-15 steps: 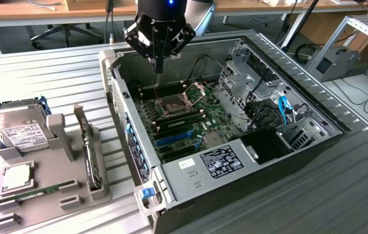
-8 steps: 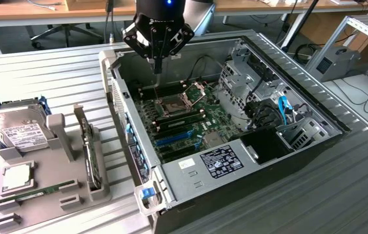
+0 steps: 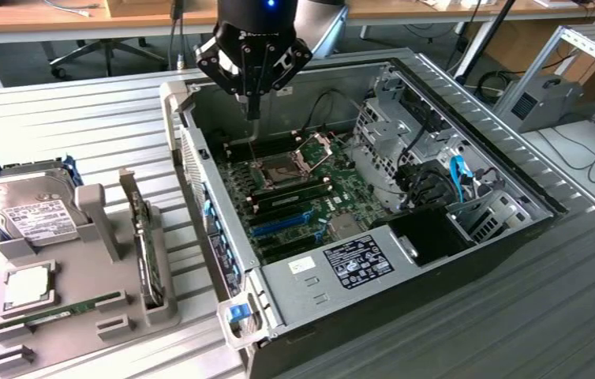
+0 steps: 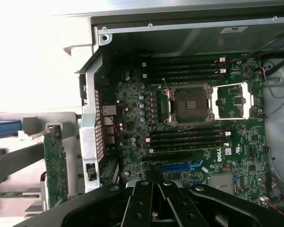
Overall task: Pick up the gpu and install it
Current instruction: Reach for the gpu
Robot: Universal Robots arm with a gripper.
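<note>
Hangs above the case [image 3: 197, 158] with end effector [image 3: 254, 110] clenched on nothing. Finds gpu [image 3: 148, 253] on edge in the holder [image 3: 98, 217] on the bench [image 3: 76, 110], beside the case, exterior view's left

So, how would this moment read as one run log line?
fingers: shut, holding nothing, above open computer case | gpu: on edge in grey holder, untouched

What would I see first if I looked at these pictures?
A big open computer case lies in the middle, its green motherboard showing. The robot's black gripper hangs above it, fingers shut and empty. The gpu stands on edge in a grey holder at the exterior view's left.
</note>
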